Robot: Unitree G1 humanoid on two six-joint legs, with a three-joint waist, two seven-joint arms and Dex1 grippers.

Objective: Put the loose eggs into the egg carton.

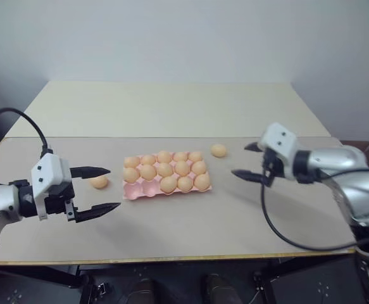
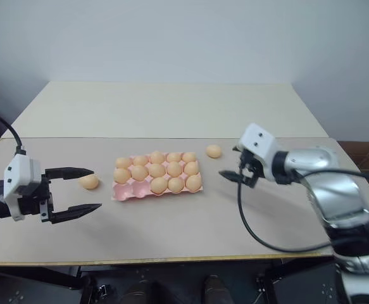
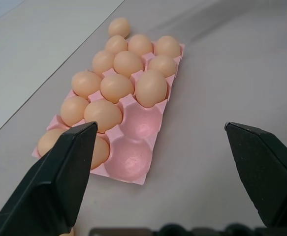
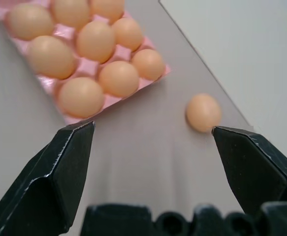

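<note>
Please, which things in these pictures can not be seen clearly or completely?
- Egg carton: cut off by the right wrist view's edge.
- Carton's middle-row left-end egg: partly behind a left gripper finger.
- Loose egg by the left gripper: contact with the upper finger cannot be told.

One pink egg carton, thirteen eggs in it, two loose eggs

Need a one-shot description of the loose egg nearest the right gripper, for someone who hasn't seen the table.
Start at the pink egg carton in the middle of the table. Go to its far corner on the robot's right: a single tan egg lies just beyond it on the bare tabletop, ahead of the open right gripper. Unlike the carton's eggs it sits in no cup, and the other loose egg lies off the carton's opposite, left end.
</note>
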